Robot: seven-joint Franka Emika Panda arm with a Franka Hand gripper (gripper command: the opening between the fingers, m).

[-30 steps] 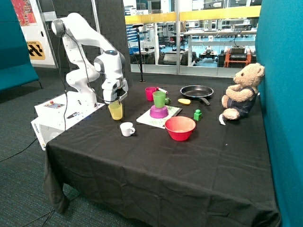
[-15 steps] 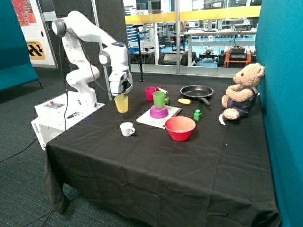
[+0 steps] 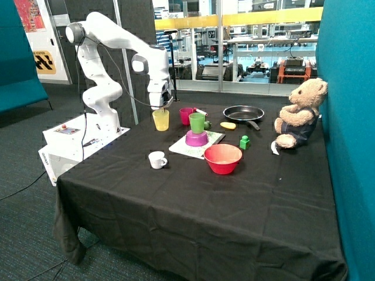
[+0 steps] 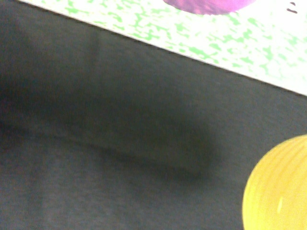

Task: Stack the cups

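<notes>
— Up and over goes the yellow cup (image 3: 160, 120)! A moment ago it hung low, near the little white mug (image 3: 157, 159). Now it is higher and much closer to the red-pink cup (image 3: 186, 115).

— Is the gripper (image 3: 159, 108) holding it?

— Yes, it pinches the cup by the rim, and the cup hangs in the air above the black table (image 3: 193, 205). It touches nothing else.

— Where are the other cups?

— Red-pink one stands at the back, near the black pan (image 3: 243, 112). Green cup (image 3: 197, 122) sits on top of the purple bowl (image 3: 196, 138), on the speckled white board (image 3: 204, 150).

— Is anything stacked yet?

— No cup is inside another cup. I think this is the carrying part, the first one.

— What comes next?

— My guess: bring the yellow cup right over the red-pink one, keep it straight, go down slowly, then let go. If it tips, it could knock the other cup over.
</notes>
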